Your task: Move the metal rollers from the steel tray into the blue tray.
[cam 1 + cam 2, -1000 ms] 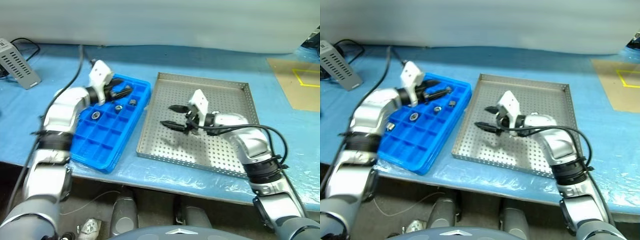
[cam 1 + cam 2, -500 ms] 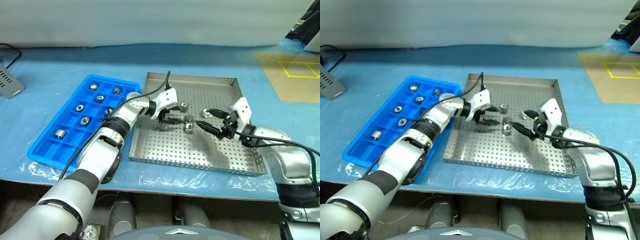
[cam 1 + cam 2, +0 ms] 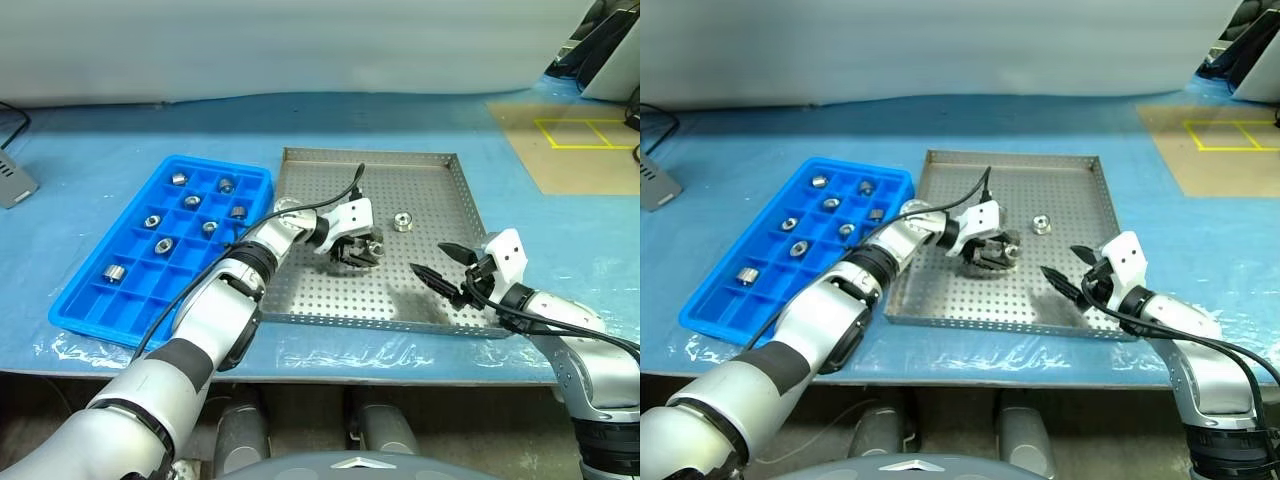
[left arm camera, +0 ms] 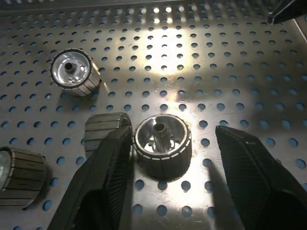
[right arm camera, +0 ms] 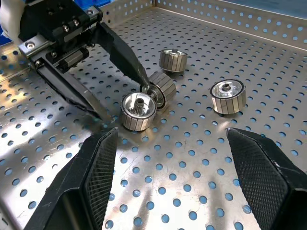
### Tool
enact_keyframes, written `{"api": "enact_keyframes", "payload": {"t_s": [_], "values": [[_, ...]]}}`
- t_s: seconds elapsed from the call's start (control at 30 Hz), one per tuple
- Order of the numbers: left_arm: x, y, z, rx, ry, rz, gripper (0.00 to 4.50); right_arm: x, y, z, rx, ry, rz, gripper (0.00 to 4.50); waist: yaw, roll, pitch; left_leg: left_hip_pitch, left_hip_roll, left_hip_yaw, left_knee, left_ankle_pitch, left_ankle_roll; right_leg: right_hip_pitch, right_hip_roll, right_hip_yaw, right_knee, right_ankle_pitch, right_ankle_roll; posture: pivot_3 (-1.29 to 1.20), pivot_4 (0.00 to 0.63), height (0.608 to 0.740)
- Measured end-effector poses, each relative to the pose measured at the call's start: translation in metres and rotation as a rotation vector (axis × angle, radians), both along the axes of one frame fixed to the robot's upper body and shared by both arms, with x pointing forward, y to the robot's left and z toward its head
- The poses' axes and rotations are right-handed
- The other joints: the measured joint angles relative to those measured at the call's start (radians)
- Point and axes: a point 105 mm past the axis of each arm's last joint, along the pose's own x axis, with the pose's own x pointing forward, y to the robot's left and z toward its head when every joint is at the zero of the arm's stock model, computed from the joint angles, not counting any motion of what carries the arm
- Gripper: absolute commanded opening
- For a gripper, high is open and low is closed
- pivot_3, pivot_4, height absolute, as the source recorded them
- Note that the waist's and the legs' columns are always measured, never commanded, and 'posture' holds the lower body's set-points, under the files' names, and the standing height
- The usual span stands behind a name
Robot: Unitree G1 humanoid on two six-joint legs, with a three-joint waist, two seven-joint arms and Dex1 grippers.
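The right gripper (image 3: 443,262) hovers with its fingers spread and empty over the near right part of the steel tray (image 3: 420,171). Farther in, the left gripper (image 4: 170,158) straddles one of the metal rollers (image 4: 161,143), fingers apart. More rollers sit in the blue tray (image 3: 90,299).

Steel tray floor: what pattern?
Steel tray floor is shiny silver with a regular grid of small round holes; clearest in the right wrist view.

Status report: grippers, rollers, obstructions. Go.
Left gripper open, straddling a roller in the steel tray, not closed. Right gripper open, empty, beside. One roller crowds the target.
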Motion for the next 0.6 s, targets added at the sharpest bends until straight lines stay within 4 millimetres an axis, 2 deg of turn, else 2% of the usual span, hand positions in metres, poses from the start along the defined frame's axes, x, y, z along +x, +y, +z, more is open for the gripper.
{"api": "enact_keyframes", "payload": {"t_s": [0.13, 0.57, 0.6], "values": [[0.003, -0.002, -0.004, 0.012, -0.026, 0.033, 3.00, 0.001, 0.000, 0.000, -0.002, -0.004, -0.011, 3.80, -0.008, 0.000, 0.000, -0.003, 0.000, 0.000, 0.000, -0.002, 0.003, -0.001, 0.000, -0.001, -0.003, -0.001, 0.001, -0.56, 0.150, 0.740], [-0.008, -0.011, -0.014, 0.016, -0.018, -0.013, 3.00, 0.000, 0.009, 0.010, -0.017, -0.025, -0.033, 3.80, -0.009, 0.000, 0.000, -0.002, 0.000, 0.000, -0.001, -0.003, 0.003, 0.000, -0.003, -0.001, -0.004, -0.001, 0.002, -0.58, 0.150, 0.740], [-0.009, -0.010, -0.015, 0.018, -0.016, -0.024, 2.81, 0.001, 0.009, 0.011, -0.017, -0.027, -0.035, 3.80, -0.009, 0.000, 0.000, -0.002, 0.000, 0.000, -0.001, -0.003, 0.003, 0.000, -0.003, -0.001, -0.004, -0.001, 0.002, -0.58, 0.150, 0.740]]}}
